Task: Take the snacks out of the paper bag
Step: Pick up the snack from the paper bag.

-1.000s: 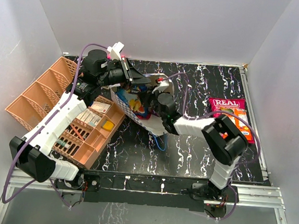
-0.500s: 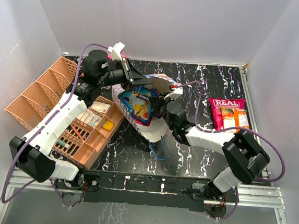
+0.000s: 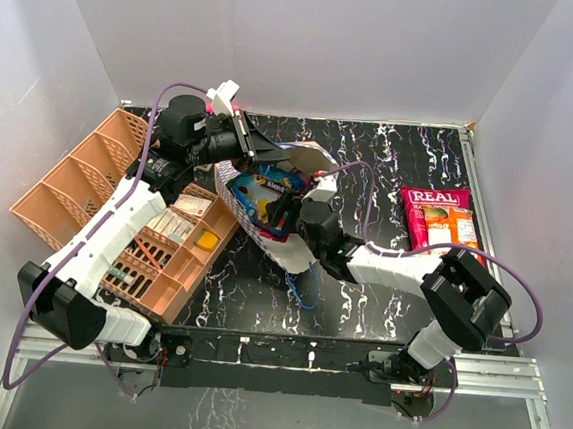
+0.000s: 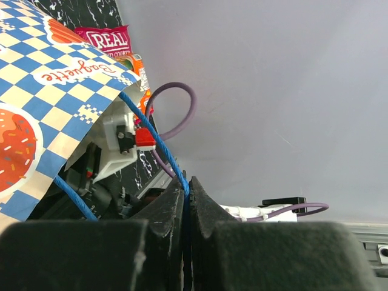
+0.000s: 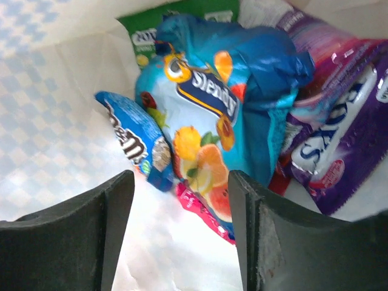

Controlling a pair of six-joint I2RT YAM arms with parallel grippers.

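Tipped over toward the left of the tabletop, just beside the peach basket (image 3: 116,210): the paper bag (image 3: 251,221), chequered band low on the near-left, mouth turned up and to the right. Pinched in the left gripper (image 4: 187,189), jaws fully closed: one blue cord handle (image 4: 154,142), taut, holding up the far side of the mouth. At that mouth, the right gripper (image 5: 180,194), fingers (image 5: 115,230) well apart and gripping nothing (packets only beyond the tips). Inside, heaped together, the snacks: a blue fruit-printed packet (image 5: 212,115), long axis running down the bag, one end toward the opening; a smaller blue packet (image 5: 136,148) touching its left side; purple packets (image 5: 339,145) to the right; a green packet (image 5: 182,18) farthest in; a magenta packet (image 5: 203,212) peeking from beneath. Already out, by the right edge of the tabletop: a magenta-red "REAL" packet (image 3: 435,200), lengthwise far-to-near, top toward the far edge, and an orange packet (image 3: 458,233) overlapping its near end.
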